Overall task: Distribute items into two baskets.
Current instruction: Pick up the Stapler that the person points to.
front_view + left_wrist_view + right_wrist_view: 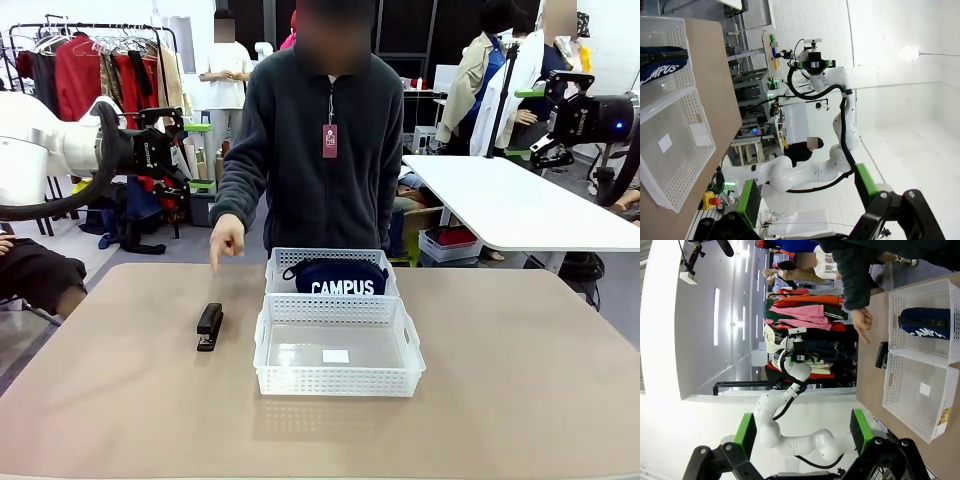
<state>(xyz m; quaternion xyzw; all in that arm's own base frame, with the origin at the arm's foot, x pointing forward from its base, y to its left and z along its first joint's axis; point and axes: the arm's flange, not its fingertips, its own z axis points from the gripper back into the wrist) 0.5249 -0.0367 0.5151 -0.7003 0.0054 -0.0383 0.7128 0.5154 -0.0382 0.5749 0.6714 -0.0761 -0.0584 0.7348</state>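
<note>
Person's hand (pixel 226 240) was noted at the far table edge: index finger extended downward, other fingers curled, nothing grasped. Stapler (pixel 209 326) was found lying flat on the table (pixel 520 400) on the robot's side of that hand, roughly along the line of the pointing finger, apart from it and untouched.

Both baskets were set to the robot's right of the hand. Far basket (pixel 275 262) was just beside it, with the pouch (pixel 335 277) already lodged inside. Near basket (pixel 338 378) was butted against the far one on the robot's side, with nothing in it but the label (pixel 336 356) on its floor.

Left gripper (pixel 196 155) and right gripper (pixel 527 122) were seen raised, well apart from the hand, fingers spread, nothing between the pads.

Step judged: one item placed, stapler outstanding; the pointing was read as a cue toward it. The next move would likely call for the left gripper, the closer one, to be lowered over the stapler. Its fingers would be set across the narrow body and closed, and the stapler carried over the near basket's wall and let go inside. The hand's nearness to the stapler was marked as needing clearance.
</note>
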